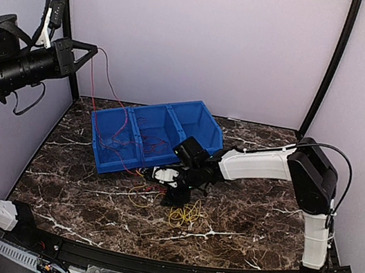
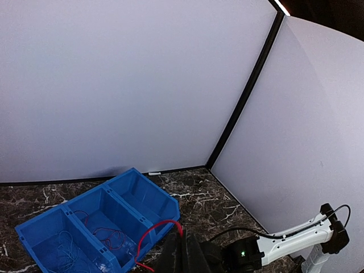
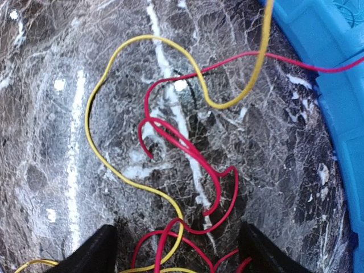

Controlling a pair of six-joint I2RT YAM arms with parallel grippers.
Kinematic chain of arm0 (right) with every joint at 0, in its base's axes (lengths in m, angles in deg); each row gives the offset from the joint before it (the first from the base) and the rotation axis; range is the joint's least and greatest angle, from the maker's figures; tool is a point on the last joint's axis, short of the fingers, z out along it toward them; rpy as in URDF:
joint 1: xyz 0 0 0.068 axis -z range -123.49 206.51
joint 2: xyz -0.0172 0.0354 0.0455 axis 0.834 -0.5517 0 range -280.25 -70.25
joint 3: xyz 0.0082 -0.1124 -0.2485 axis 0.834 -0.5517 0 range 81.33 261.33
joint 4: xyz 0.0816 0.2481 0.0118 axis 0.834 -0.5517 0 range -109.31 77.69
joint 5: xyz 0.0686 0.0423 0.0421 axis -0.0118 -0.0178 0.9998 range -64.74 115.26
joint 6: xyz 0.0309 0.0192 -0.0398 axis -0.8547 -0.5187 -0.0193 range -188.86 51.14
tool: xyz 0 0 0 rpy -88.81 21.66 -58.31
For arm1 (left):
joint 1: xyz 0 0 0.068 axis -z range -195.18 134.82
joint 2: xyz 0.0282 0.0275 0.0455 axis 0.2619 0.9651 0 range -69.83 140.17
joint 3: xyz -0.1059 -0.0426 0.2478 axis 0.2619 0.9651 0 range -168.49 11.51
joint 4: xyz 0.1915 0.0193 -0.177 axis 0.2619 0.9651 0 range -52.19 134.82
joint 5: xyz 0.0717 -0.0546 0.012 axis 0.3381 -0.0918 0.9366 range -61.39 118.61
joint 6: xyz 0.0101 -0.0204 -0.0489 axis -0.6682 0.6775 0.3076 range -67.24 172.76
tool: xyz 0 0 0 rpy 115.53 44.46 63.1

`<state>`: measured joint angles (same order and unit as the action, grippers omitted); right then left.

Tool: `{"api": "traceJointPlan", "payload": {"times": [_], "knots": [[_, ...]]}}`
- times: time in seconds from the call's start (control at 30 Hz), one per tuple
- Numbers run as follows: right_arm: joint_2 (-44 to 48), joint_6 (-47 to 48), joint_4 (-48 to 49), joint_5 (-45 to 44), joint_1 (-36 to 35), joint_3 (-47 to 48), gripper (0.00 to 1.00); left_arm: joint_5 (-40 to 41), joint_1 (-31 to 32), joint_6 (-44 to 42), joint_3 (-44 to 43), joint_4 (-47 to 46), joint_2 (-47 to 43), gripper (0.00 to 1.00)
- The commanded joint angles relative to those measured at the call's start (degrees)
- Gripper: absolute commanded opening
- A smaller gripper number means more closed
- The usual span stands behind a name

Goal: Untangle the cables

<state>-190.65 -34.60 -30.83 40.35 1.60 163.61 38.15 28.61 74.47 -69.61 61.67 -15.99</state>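
High at the left, my left gripper is shut on a red cable that hangs down into the blue bin. In the left wrist view its fingers press together with the red cable looping out beside them. My right gripper is low over the table in front of the bin. It stands open, and red cable and yellow cable loops lie loose on the marble between its fingers. A yellow bundle lies just nearer. I see dark blue wire in the bin.
The three-compartment blue bin sits tilted at the back middle of the marble table, with thin red wires inside it. Its wall is close on the right gripper's right side. White walls enclose the table.
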Motion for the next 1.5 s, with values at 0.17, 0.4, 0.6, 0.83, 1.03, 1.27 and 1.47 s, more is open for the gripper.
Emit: {"api": "traceJointPlan", "payload": {"times": [0.17,0.4,0.6,0.83,1.03,1.27,1.47], "knots": [[0.55,-0.68,-3.58,-0.67,1.22,-3.98,0.0,0.87,0.16,-3.12,-7.29,-0.32,2.79,0.0],[8.94,2.12,-1.66,-3.25,9.51,-19.69,0.0,2.31,0.16,-9.62,-28.19,4.28,12.93,0.0],[13.37,2.5,1.04,-3.32,17.54,-27.77,0.0,8.9,0.19,-15.29,-43.41,4.31,16.3,0.0],[12.49,1.09,0.99,-3.29,19.06,-27.34,0.0,7.21,0.2,-15.42,-45.43,3.7,18.93,0.0],[9.84,0.89,0.32,-3.26,19.08,-27.05,0.0,13.09,0.16,-20.3,-53.24,2.62,19.47,0.0],[12.72,0.71,-0.03,-3.56,19.19,-27.16,0.0,16.4,0.2,-22.73,-51.66,-0.18,17.28,0.0],[9.06,0.4,-0.08,-5.09,19.59,-26.88,0.0,20.23,0.24,-25.12,-51.99,-5.7,13.15,0.0]]}}
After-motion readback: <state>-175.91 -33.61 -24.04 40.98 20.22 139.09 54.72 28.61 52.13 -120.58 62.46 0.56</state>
